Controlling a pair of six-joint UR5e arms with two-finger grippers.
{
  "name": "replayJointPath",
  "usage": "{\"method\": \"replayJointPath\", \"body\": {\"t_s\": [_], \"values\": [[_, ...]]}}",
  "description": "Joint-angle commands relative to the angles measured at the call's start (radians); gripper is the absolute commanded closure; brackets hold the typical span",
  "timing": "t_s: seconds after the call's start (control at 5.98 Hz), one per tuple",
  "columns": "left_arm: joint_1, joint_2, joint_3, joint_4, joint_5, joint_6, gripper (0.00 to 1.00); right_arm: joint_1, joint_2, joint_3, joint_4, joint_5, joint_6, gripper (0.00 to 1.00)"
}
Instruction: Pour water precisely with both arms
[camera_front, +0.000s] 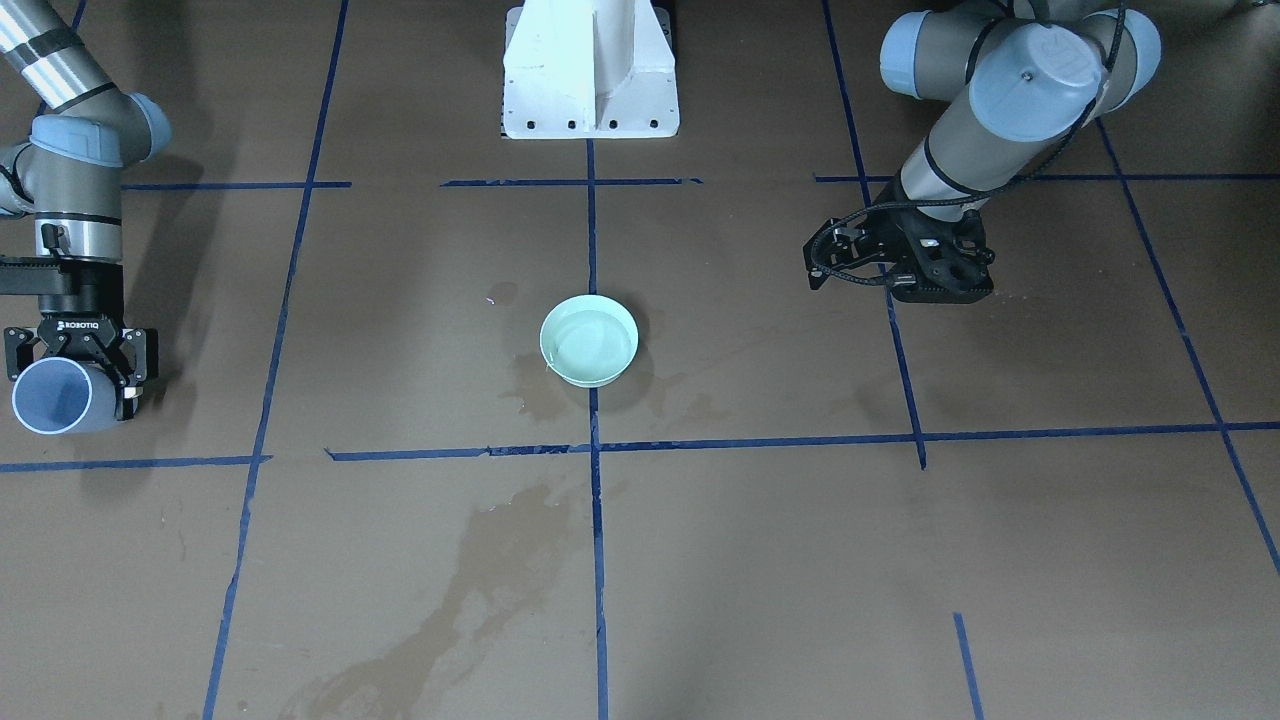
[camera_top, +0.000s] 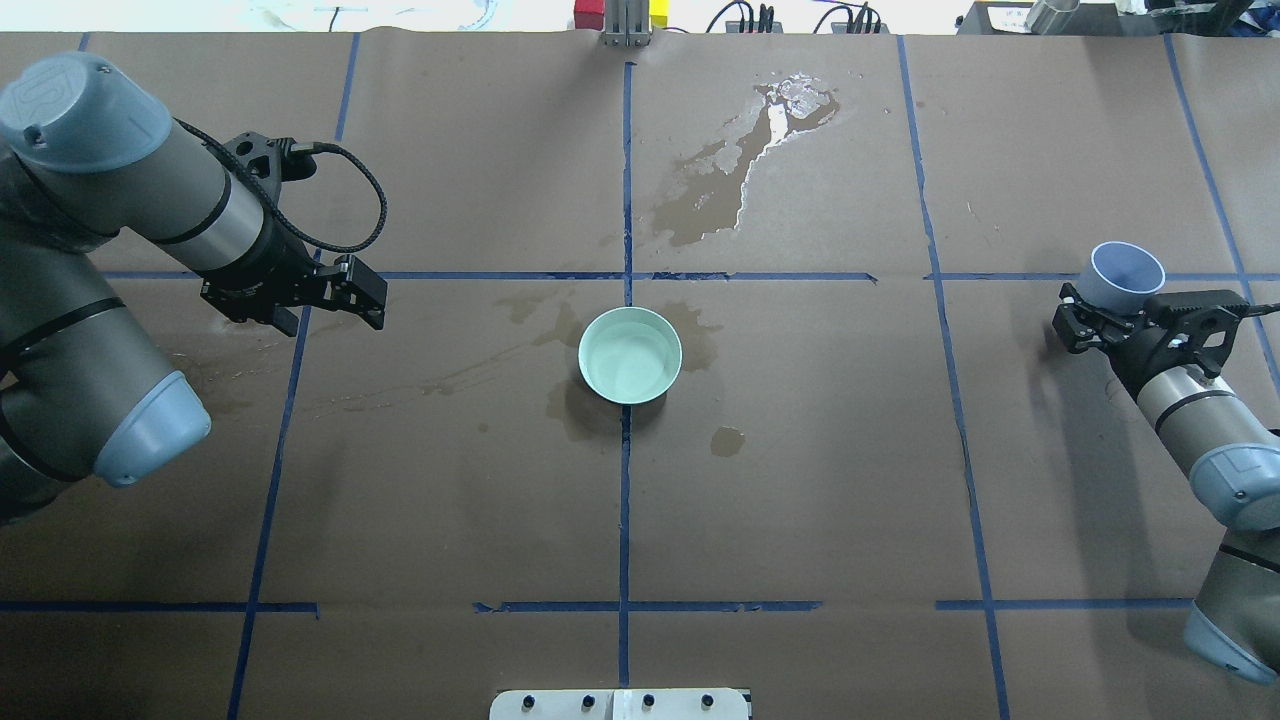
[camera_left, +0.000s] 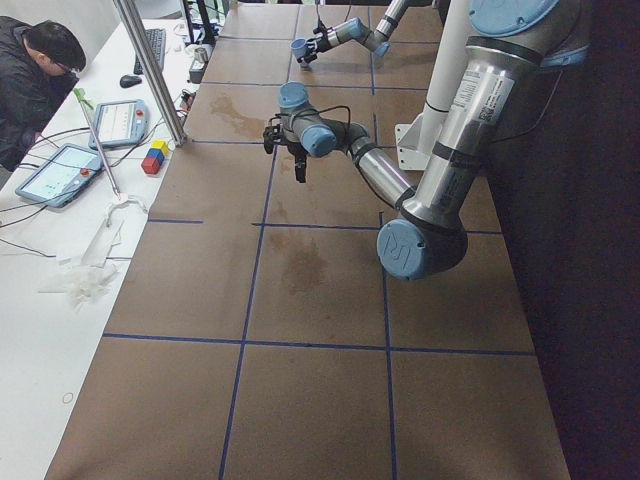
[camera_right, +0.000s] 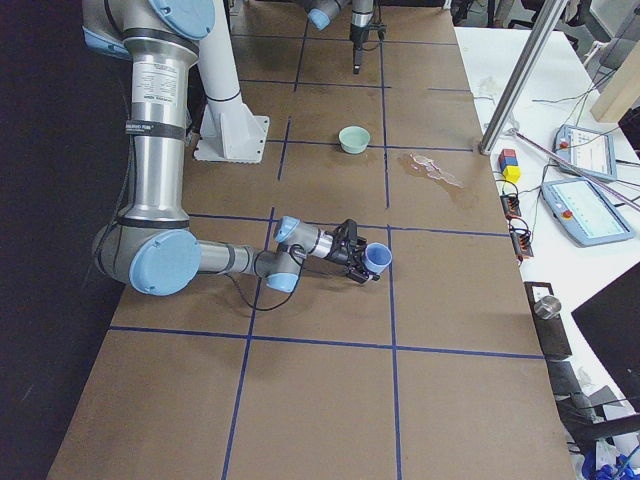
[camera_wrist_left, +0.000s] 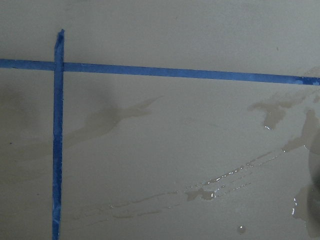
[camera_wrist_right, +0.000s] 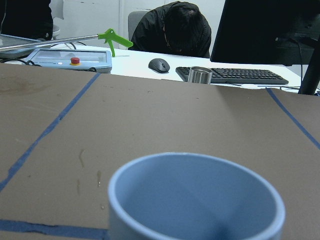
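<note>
Blue cup sits clamped in ROBOTIQ-marked right gripper; left gripper is open and empty.

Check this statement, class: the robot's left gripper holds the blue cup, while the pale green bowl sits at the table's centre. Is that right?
Not quite. The blue cup is held by the right gripper, not the left. The overhead view shows this, and the left gripper has no cup in it. The pale green bowl does sit at the table's centre.
</note>
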Motion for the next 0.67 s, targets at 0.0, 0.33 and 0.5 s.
{"method": "replayJointPath", "body": {"t_s": [0.0, 0.33, 0.5], "values": [[0.0, 0.001, -0.002, -0.001, 0.0, 0.0, 0.0, 0.002, -0.001, 0.008, 0.004, 0.001, -0.01, 0.97], [0.0, 0.002, -0.005, 0.001, 0.0, -0.001, 0.0, 0.008, -0.023, 0.106, 0.004, 0.011, -0.086, 1.0], [0.0, 0.002, -0.005, -0.001, 0.0, -0.002, 0.0, 0.007, -0.024, 0.178, 0.002, 0.005, -0.107, 0.98]]}}
